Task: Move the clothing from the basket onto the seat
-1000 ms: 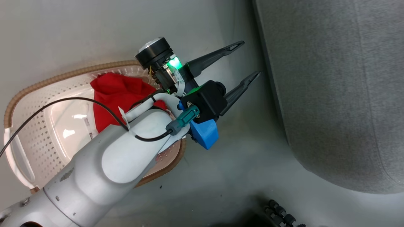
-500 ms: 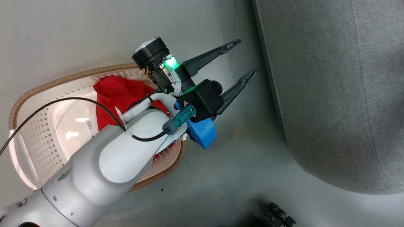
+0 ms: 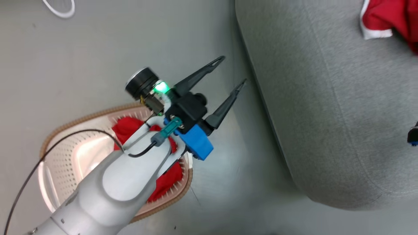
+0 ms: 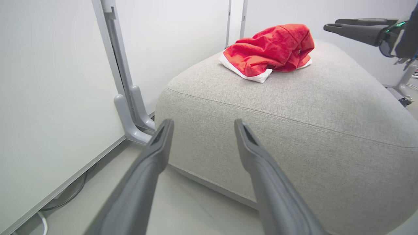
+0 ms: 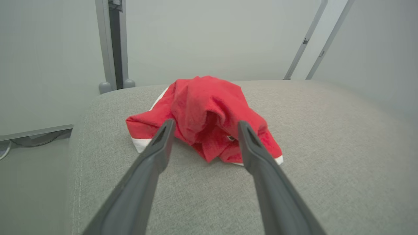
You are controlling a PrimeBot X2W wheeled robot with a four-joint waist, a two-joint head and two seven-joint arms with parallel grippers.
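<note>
One red piece of clothing (image 5: 209,114) with white trim lies crumpled on the light-grey seat (image 5: 326,156). My right gripper (image 5: 205,124) hovers open just in front of it, holding nothing. The same garment (image 4: 271,49) shows on the seat (image 4: 294,114) in the left wrist view, and at the head view's top right (image 3: 392,16). More red clothing (image 3: 127,129) lies in the cream basket (image 3: 81,119) on the floor, partly hidden under my left forearm. My left gripper (image 3: 232,70) is open and empty, above the floor between the basket and the seat (image 3: 326,114).
White wall panels on grey posts (image 4: 127,98) stand behind the seat. A white cable loop (image 3: 60,9) lies on the floor at the far left. Bare grey floor (image 3: 228,169) runs between the basket and the seat.
The head camera has swung, so the basket sits lower in the picture and the garment on the seat has come into view. My left gripper is still open.
</note>
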